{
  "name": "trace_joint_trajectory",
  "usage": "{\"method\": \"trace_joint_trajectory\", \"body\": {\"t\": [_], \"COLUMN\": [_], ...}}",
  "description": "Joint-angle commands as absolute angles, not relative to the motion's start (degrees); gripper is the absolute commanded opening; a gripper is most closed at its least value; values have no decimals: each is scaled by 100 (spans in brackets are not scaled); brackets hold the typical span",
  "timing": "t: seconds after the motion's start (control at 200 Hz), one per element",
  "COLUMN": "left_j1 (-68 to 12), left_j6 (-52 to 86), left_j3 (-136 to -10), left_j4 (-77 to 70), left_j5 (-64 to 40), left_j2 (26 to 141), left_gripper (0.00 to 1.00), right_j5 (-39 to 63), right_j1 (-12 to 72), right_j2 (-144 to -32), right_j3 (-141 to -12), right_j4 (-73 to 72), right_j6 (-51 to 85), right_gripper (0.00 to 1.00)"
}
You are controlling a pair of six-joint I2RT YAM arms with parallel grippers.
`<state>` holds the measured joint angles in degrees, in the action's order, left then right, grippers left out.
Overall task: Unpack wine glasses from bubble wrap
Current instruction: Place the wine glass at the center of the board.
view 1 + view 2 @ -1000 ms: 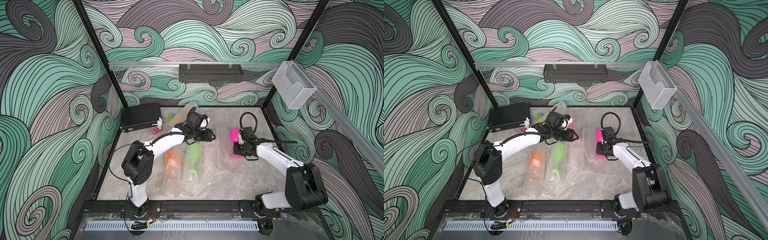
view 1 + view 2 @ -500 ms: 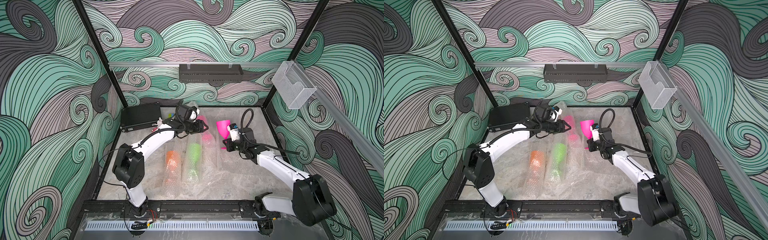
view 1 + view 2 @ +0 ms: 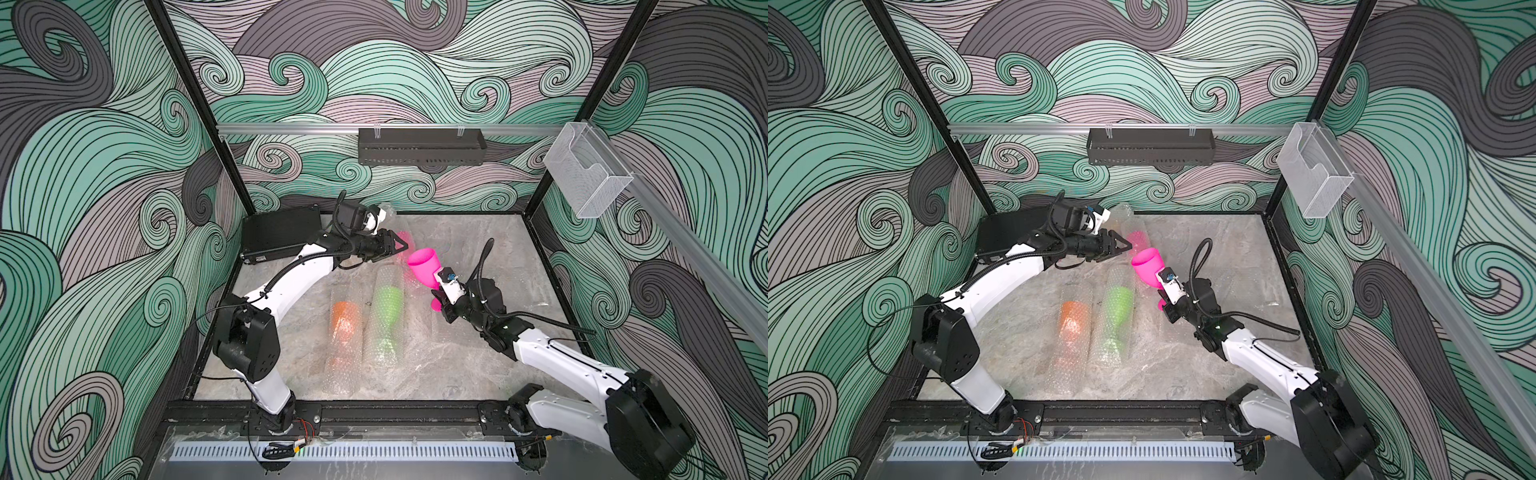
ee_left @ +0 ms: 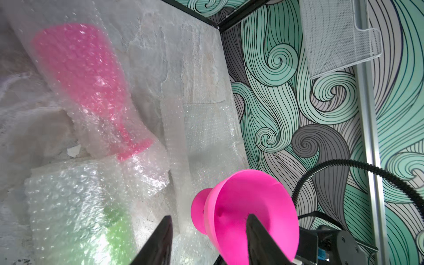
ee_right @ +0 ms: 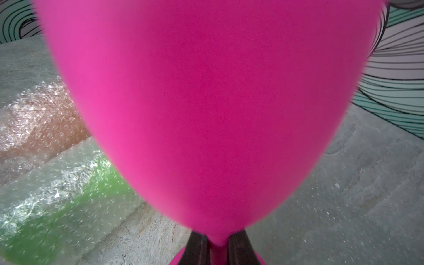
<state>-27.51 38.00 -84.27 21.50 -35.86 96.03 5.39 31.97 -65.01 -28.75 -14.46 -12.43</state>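
Right wrist view: the right fingers pinch the thin stem of a bare magenta goblet, held tilted above the worktop. The left fingers stand apart, empty, close to its rim. On the worktop lie clear, bubbly bubble-wrap sleeves around a pink goblet, a green goblet and an orange goblet. The worktop is grey and stone-like; swirling wave-patterned walls enclose it, a black box in the back corner.

Bare worktop lies open at far right; bubble wrap sleeves crowd the centre, a black box fills the far-left corner, and the magenta goblet hangs just before the left end effector
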Motion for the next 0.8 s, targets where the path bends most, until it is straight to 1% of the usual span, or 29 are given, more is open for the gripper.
{"method": "trace_joint_trajectory", "body": {"t": [0.0, 0.115, 0.275, 0.46, 0.556, 0.666, 0.796], "left_j1": [-2751, -2758, -2769, -2793, -2812, -2830, -2848], "left_j6": [3832, 3885, 3651, 3763, 3669, 3556, 3461], "left_j3": [-8449, -8509, -8624, -8447, -8472, -8462, -8437], "left_j4": [2282, 2282, 2760, 2558, 2642, 2790, 2880], "left_j5": [-4168, -4472, -4464, -4535, -4488, -4477, -4421], "left_j2": [9560, 9676, 9807, 9788, 9791, 9819, 9809], "left_gripper": [49, 46, 34, 27, 19, 8, 0], "right_j5": [348, 295, 237, 195, 180, 79, -18], "right_j1": [3319, 3405, 3437, 3525, 3572, 3685, 3747], "right_j2": [-6365, -6329, -6281, -6246, -6286, -6335, -6359], "right_j3": [-2837, -2824, -2842, -2881, -2931, -2993, -3045], "right_j4": [-1791, -1769, -1709, -1620, -1521, -1411, -1295], "right_j6": [-1519, -1590, -1606, -1657, -1699, -1805, -1870], "right_gripper": [8, 8, 9, 8, 8, 9, 10]}}
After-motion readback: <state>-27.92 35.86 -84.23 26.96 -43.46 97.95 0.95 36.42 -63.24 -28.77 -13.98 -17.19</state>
